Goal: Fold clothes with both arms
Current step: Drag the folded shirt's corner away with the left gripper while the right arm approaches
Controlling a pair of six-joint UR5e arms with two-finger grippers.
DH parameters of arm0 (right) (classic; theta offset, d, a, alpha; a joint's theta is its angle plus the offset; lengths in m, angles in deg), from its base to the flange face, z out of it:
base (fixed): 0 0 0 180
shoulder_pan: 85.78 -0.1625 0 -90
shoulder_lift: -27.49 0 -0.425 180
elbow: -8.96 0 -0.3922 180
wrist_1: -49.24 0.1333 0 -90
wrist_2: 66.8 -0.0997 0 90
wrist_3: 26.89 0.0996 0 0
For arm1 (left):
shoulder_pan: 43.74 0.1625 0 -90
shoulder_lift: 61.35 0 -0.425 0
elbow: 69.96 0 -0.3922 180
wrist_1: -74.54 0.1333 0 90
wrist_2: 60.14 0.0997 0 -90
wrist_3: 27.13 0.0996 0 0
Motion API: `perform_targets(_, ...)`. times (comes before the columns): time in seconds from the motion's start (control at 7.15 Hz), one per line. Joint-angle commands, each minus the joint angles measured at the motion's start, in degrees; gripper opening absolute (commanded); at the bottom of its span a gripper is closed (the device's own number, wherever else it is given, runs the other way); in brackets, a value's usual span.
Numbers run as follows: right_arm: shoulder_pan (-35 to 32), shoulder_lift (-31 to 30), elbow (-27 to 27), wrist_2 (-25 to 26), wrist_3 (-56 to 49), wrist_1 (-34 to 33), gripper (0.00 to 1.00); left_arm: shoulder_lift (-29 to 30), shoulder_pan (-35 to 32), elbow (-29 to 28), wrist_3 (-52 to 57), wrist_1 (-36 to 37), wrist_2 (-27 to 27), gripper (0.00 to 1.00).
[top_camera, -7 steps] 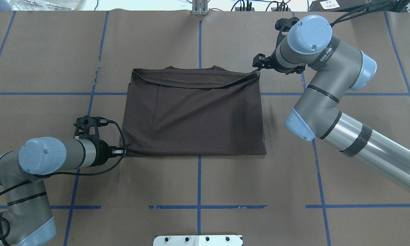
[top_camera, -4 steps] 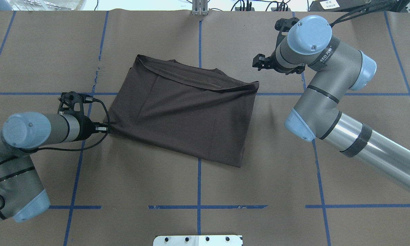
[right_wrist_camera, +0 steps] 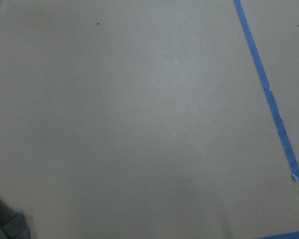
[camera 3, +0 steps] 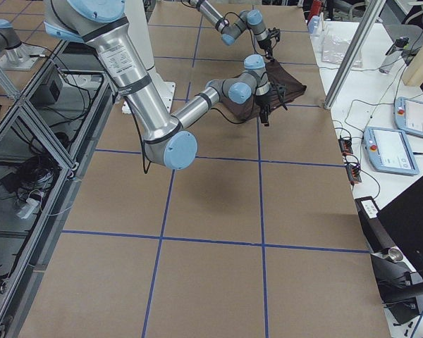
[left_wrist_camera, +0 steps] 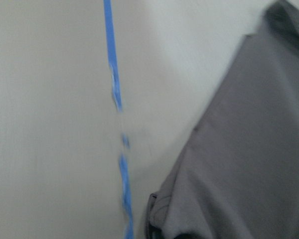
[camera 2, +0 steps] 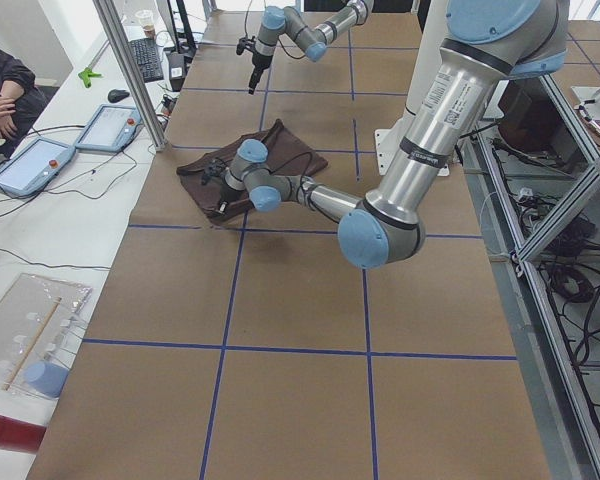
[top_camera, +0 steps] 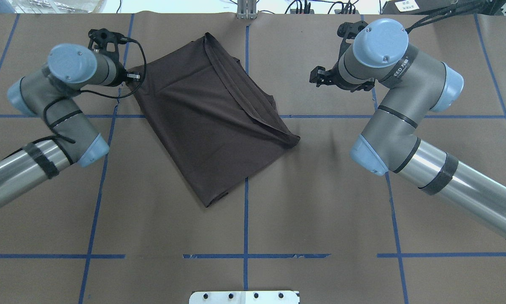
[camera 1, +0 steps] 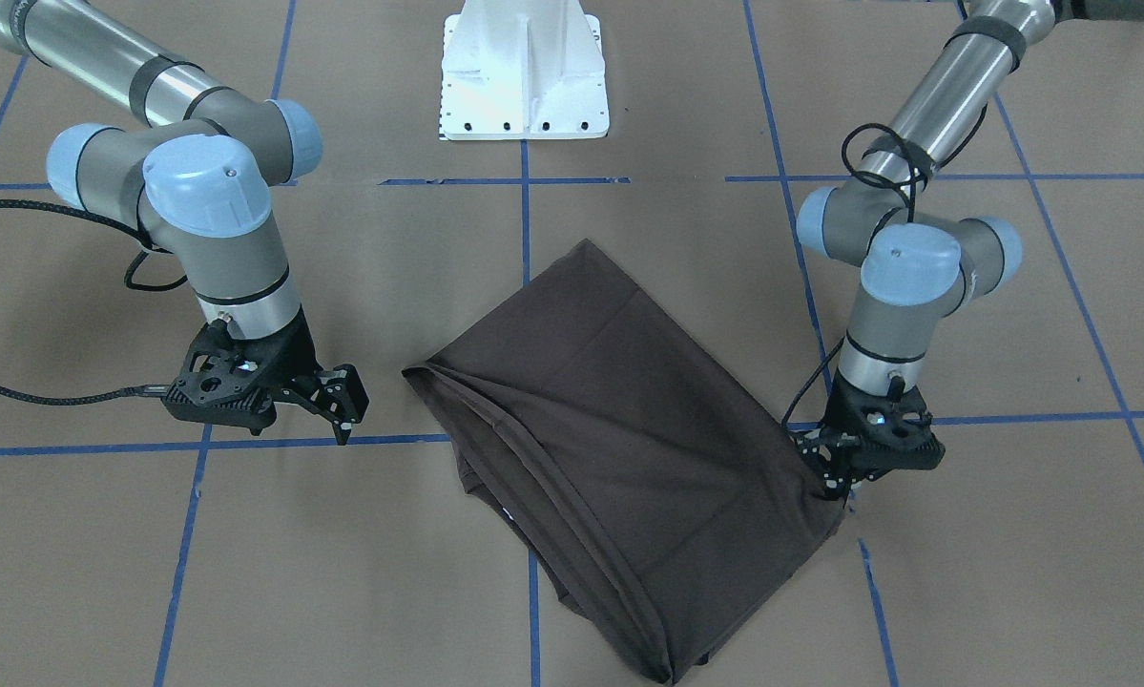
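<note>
Lying askew on the bench, the folded T-shirt ran its long axis from far left to near right, one far-left corner pinched in the left tool, while the right tool hung wide and empty, well apart on its right.

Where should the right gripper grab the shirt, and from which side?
The folded corner of the shirt pointing toward the right gripper. Come in low from the robot's right: it lies flat, and the left gripper pinches the opposite corner.
</note>
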Motion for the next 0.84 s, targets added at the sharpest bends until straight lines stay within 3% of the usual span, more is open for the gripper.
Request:
perform_targets(0.0, 0.03, -0.18, -1.52, -0.16, 0.00, -0.10, 1.00, 9.16, -2.25, -13.97, 1.76, -3.49, 0.25, 0.00)
perform_targets(0.14, 0.29, -0.18, -1.70, -0.16, 0.00, -0.10, 1.00, 9.00, -2.68, -14.01, 3.76, -3.95, 0.07, 0.00)
perform_targets(0.28, 0.99, -0.09, -1.53, 0.01, 0.44, -0.01, 1.00, 8.74, -2.86, -13.93, 5.00, -4.04, -0.19, 0.28)
perform_targets(0.42, 2.13, 0.52, -1.35, 0.10, 0.79, 0.08, 1.00, 8.38, -2.95, -12.79, 7.62, -4.39, -0.28, 0.99)
perform_targets(0.56, 3.09, 1.30, -1.09, 0.45, 1.49, 0.16, 1.00, 8.03, -3.91, -10.52, 8.08, -4.40, -2.80, 1.00)
perform_targets(0.7, 3.97, 3.23, 0.48, 0.80, 3.58, 1.38, 1.00, 6.38, -5.66, -8.67, 9.39, -4.48, -9.53, 1.00)
